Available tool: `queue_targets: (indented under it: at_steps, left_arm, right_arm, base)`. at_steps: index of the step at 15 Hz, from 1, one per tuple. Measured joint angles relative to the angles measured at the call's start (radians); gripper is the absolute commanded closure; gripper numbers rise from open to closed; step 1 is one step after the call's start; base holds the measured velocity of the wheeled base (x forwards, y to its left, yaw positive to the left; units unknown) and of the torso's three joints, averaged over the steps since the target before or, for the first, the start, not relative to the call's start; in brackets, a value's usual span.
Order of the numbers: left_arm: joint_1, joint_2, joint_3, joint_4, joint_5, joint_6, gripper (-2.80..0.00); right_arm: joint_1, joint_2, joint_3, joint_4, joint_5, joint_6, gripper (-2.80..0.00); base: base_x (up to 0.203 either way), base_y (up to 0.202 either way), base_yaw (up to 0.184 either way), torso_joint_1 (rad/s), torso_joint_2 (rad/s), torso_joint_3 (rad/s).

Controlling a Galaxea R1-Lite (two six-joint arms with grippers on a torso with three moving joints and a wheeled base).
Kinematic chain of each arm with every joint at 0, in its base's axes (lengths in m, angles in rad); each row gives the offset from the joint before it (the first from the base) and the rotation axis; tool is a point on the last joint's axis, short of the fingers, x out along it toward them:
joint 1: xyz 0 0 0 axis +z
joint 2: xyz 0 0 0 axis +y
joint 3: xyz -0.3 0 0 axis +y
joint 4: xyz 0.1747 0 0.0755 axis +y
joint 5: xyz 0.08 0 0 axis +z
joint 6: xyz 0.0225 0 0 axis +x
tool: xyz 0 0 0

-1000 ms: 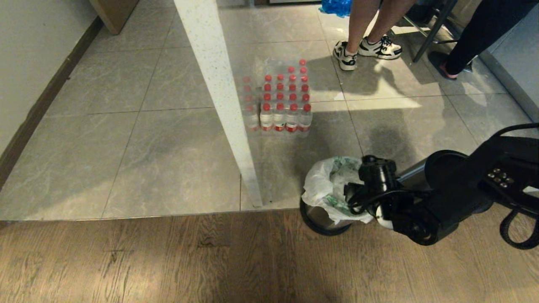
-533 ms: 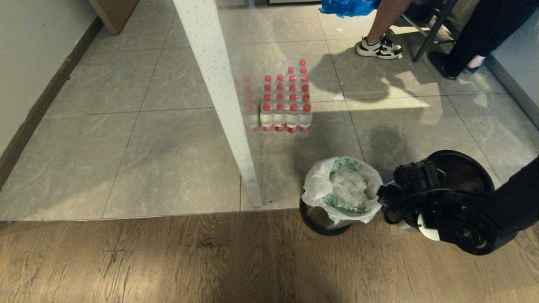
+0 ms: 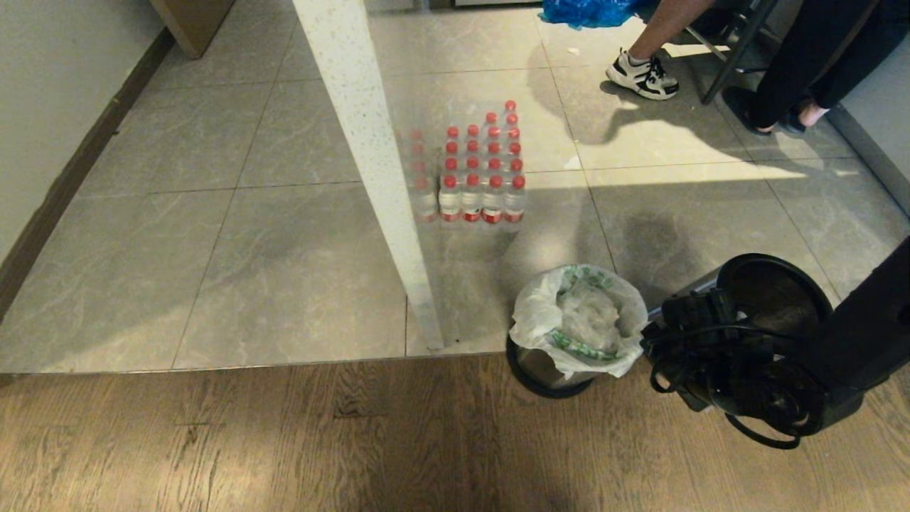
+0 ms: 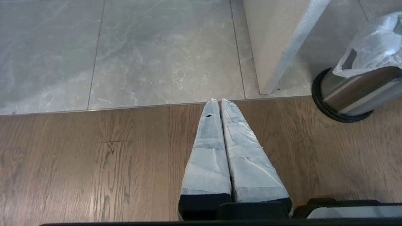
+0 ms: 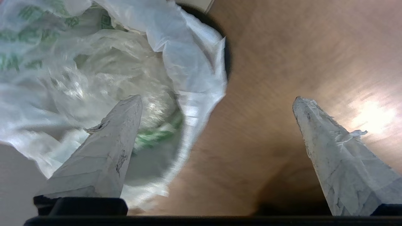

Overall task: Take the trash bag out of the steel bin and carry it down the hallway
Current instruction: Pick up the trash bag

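The trash bag (image 3: 579, 320), thin white plastic with green print, lines the steel bin (image 3: 540, 366) and folds over its rim, with crumpled plastic inside. The bin stands where the wooden floor meets the grey hallway tiles (image 3: 213, 235). My right arm (image 3: 739, 363) hangs just right of the bin. In the right wrist view the right gripper (image 5: 217, 98) is open and empty: one finger is over the bag (image 5: 94, 62), the other over bare wood. My left gripper (image 4: 219, 100) is shut and parked over the wood, with the bin (image 4: 358, 91) and bag (image 4: 373, 53) off to its side.
A white speckled pillar (image 3: 370, 163) stands left of the bin. Behind it sits a pack of red-capped water bottles (image 3: 476, 171). A dark round bin (image 3: 775, 291) is behind my right arm. People's legs (image 3: 643, 71), a chair and a blue bag (image 3: 583, 11) are farther back.
My right arm has drawn back from over the bin's mouth to its right side, and the wrist has rolled. A person in the background has stepped away. The bag has not moved.
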Motion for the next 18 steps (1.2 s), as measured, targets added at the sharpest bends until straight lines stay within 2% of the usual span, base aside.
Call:
queue_targets:
  at_steps: [6,9,11,12,18]
  left_arm:
    - [0.0,0.0,0.0,0.0,0.0,0.0,0.0]
    - [0.0,0.0,0.0,0.0,0.0,0.0,0.0]
    - [0.0,0.0,0.0,0.0,0.0,0.001,0.0]
    - [0.0,0.0,0.0,0.0,0.0,0.001,0.0]
    - [0.0,0.0,0.0,0.001,0.0,0.001,0.0]
  right_arm:
    - [-0.015,0.091,-0.09,0.0,0.016,0.03,-2.8]
    - [-0.038,0.131,-0.126,-0.032,0.087,0.036,-2.8]
    - [-0.042,0.144,-0.131,-0.058,0.101,0.04,-2.8]
    - [-0.045,0.145,-0.125,-0.066,0.102,0.041,-0.06]
    - [-0.078,0.145,-0.108,-0.098,0.138,0.034,0.0]
  base:
    - [0.0,0.0,0.0,0.0,0.0,0.0]
    - [0.0,0.0,0.0,0.0,0.0,0.0]
    - [0.0,0.0,0.0,0.0,0.0,0.0]
    - [0.0,0.0,0.0,0.0,0.0,0.0]
    - [0.0,0.0,0.0,0.0,0.0,0.0]
